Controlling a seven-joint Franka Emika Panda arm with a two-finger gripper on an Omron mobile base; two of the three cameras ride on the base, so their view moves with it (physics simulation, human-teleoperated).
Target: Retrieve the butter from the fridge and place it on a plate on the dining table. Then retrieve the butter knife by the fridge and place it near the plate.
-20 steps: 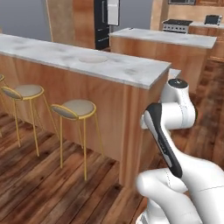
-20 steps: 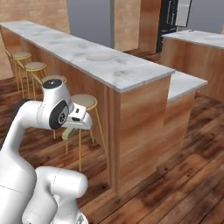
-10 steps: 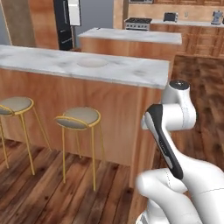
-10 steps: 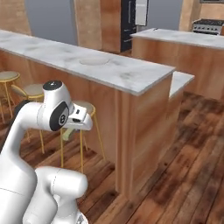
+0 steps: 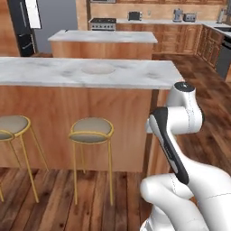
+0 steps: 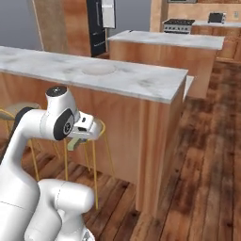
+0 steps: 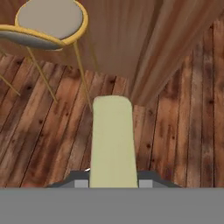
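Far off on the left stands the black fridge (image 5: 20,25). In front of the robot is the long dining table (image 5: 54,74), and the round plate (image 5: 97,69) sits on its tabletop with nothing on it yet. A stool (image 5: 91,130) waits below. On the right, the gripper (image 7: 113,181) is closed around the butter (image 7: 112,142), held low over the wood floor (image 7: 183,135), near the table's end. So the butter is out of the fridge. It must go on the plate next, I think. The knife comes later.

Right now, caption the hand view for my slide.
Tool shut on the butter, held over the wood floor beside a stool.
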